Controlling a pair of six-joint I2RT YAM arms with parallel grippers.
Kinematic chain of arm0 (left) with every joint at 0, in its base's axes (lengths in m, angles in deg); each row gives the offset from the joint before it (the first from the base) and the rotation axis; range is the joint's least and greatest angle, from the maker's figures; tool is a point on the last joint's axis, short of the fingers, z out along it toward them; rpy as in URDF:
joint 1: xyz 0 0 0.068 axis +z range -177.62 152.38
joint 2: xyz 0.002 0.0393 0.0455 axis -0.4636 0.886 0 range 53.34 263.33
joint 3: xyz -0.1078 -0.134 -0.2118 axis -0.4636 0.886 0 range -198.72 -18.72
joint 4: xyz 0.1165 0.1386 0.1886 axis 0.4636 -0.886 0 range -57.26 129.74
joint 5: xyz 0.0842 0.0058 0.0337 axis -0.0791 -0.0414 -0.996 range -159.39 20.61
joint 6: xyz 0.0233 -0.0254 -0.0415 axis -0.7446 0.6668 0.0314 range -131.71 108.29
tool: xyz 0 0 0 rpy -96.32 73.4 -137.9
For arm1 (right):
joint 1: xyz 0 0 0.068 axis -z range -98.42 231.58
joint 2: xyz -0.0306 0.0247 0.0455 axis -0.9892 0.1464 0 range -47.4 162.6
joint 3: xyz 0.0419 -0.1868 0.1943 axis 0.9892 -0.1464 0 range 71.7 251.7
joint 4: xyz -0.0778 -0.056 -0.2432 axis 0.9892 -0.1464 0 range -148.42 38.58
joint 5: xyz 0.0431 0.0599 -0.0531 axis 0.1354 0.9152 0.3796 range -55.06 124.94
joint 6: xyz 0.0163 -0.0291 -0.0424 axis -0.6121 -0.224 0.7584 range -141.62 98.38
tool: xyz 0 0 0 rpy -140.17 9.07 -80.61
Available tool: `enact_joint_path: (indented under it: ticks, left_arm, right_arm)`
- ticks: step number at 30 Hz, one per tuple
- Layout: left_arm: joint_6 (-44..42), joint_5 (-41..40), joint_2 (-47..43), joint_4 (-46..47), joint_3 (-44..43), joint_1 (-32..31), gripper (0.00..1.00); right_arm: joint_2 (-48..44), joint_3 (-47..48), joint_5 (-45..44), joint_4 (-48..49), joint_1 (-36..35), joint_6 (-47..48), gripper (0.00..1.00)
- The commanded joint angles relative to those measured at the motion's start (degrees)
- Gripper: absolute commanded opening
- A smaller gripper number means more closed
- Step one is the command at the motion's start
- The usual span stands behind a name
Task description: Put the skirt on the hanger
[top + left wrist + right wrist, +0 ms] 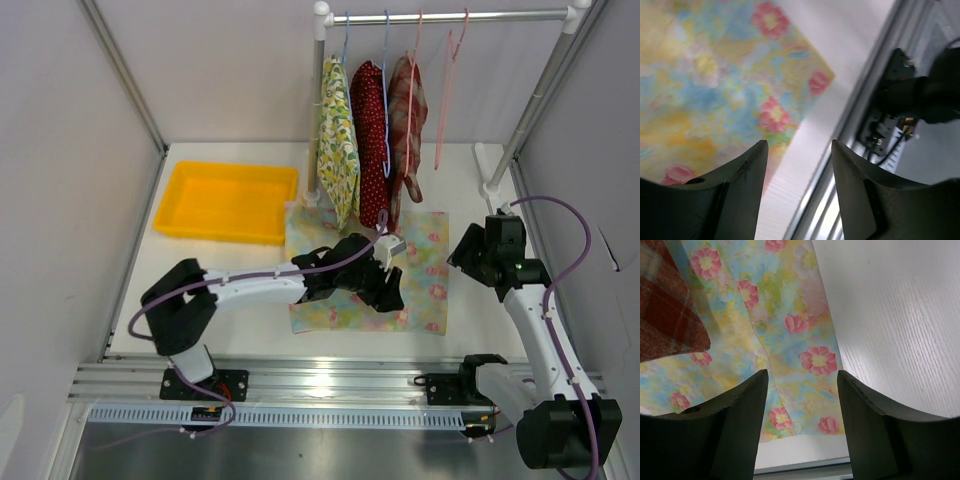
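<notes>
Floral skirt [428, 275] flat, long axis left-right

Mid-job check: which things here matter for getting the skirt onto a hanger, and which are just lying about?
For the job:
- floral skirt, flat on the table
- empty pink hanger on the rail
- left claw and right claw, both open

Lying about:
- yellow tray
- lemon-print garment, red dotted garment, plaid garment, already hung
</notes>
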Motion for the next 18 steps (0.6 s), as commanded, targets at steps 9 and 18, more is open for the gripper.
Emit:
enact_joint_path:
  ticks: [9, 18]
  left_arm:
    - [-4.42, -11.9, -21.17, -4.17, -3.01, -6.12, 0.59]
    - [-1.71, -24.12, -28.38, -8.49, -1.89, -6.3, 0.59]
  right_arm:
    - [-2.8, 8.84, 1.77, -1.15, 0.28, 0.56, 0.63]
    - [4.65, 30.72, 1.86, 5.52, 0.29, 3.29, 0.66]
